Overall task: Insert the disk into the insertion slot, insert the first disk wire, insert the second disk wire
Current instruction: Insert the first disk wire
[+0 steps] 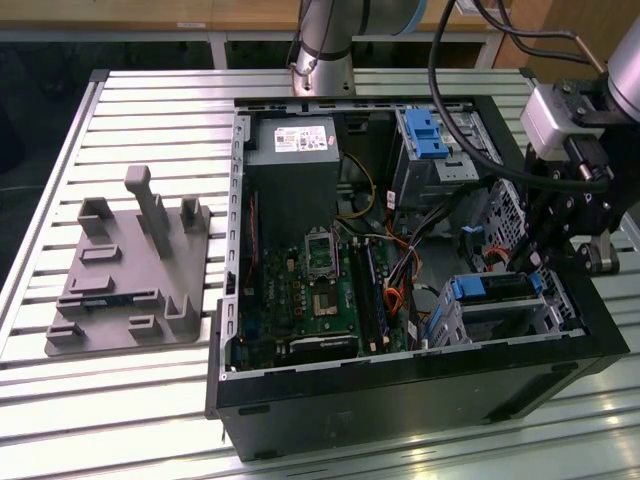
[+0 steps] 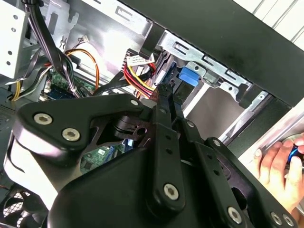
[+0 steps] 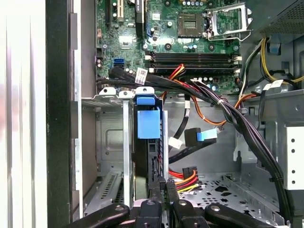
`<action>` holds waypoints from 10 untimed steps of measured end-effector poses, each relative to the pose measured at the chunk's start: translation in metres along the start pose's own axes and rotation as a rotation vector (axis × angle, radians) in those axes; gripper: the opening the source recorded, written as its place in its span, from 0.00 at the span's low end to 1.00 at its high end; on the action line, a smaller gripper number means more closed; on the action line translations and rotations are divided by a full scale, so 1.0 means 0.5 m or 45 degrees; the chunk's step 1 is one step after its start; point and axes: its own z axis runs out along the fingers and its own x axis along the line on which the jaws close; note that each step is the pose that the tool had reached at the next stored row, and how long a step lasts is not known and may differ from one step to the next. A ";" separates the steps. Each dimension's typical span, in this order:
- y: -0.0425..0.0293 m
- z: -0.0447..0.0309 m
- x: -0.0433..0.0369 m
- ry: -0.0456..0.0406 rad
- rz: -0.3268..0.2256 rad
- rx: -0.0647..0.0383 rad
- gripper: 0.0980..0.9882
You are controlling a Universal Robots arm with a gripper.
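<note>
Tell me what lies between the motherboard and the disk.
Loose cables, black, red and orange, lie between the motherboard and the disk, in the exterior view.

Slatted aluminium table (image 1: 150, 120), grey moulded fixture plate (image 1: 110, 290) at exterior view's left, open black computer case (image 1: 400, 400) beside it, green motherboard (image 1: 320, 290) inside, labelled power supply (image 1: 295, 170), black cable bundle (image 3: 247, 130) across interior.

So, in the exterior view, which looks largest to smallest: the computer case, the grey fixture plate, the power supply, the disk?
1. computer case
2. grey fixture plate
3. power supply
4. disk, partly hidden in the insertion slot
</note>
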 end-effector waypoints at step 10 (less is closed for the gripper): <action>0.000 0.001 0.001 0.000 0.016 0.001 0.07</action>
